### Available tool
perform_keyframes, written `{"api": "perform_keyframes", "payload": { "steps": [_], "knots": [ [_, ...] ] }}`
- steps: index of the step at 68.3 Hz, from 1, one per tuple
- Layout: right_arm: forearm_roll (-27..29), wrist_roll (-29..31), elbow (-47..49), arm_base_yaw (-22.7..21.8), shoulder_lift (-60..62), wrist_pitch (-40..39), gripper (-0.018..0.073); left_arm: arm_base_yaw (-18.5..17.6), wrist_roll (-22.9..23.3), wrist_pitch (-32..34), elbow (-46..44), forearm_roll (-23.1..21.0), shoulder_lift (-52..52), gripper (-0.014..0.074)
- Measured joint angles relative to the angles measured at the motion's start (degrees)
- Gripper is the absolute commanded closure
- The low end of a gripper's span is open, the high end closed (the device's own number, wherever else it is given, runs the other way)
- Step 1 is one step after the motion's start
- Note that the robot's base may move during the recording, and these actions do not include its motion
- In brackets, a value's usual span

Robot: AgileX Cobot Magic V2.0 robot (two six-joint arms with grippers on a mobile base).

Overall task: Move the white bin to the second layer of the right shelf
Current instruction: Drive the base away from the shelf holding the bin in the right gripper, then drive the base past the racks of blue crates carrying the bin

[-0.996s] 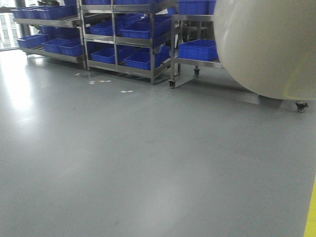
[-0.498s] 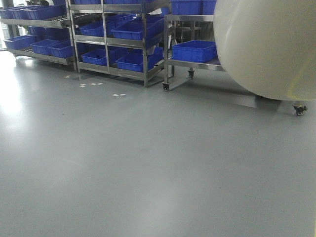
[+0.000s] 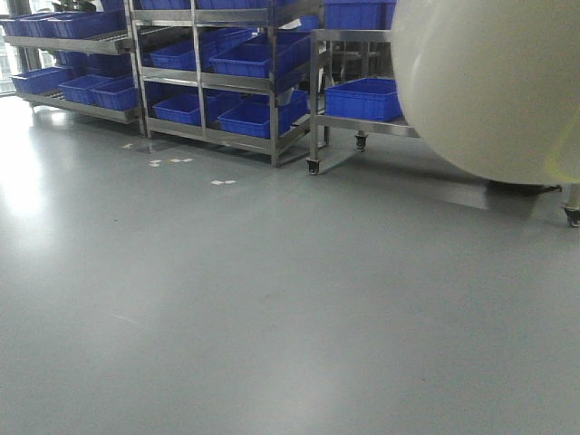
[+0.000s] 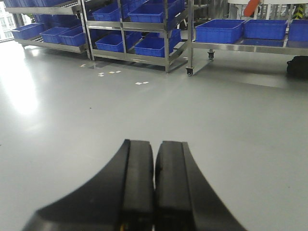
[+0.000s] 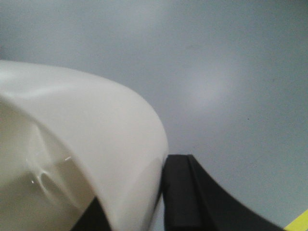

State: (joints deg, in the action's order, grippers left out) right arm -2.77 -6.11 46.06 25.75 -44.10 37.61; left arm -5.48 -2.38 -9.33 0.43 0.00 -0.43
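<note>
- Steel racks [image 3: 275,109] and their blue crates [image 3: 258,59] have slid a touch right and lower in the front view since half a second ago. The caster at the far right has dropped toward the frame's edge. The white bin [image 3: 489,82] still fills the upper right corner, close to the lens.
- Front view: the bin hangs above the grey floor [image 3: 227,299], well apart from the racks, and its rounded base hides part of a steel table [image 3: 358,122] that carries several more blue crates. Which shelf level is the target, I cannot tell from here.
- Left wrist view: the left gripper [image 4: 154,149] is pressed closed, its two black fingers side by side with nothing between them, pointing over bare floor toward the racks.
- Right wrist view: the right gripper [image 5: 134,185] is clamped on the bin's wall. One black finger [image 5: 187,197] sits outside the glossy rim and the other shows dark inside the tub. Grey floor lies beyond, with a yellow line [image 5: 299,222] at the corner.
</note>
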Motion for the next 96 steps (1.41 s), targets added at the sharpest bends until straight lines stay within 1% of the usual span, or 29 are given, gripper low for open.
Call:
{"api": "perform_keyframes", "payload": {
  "steps": [96],
  "knots": [
    [0.00,0.00,0.00,0.00,0.00,0.00,0.0503,0.00,0.00,0.00,0.00,0.00,0.00,0.0512]
  ]
}}
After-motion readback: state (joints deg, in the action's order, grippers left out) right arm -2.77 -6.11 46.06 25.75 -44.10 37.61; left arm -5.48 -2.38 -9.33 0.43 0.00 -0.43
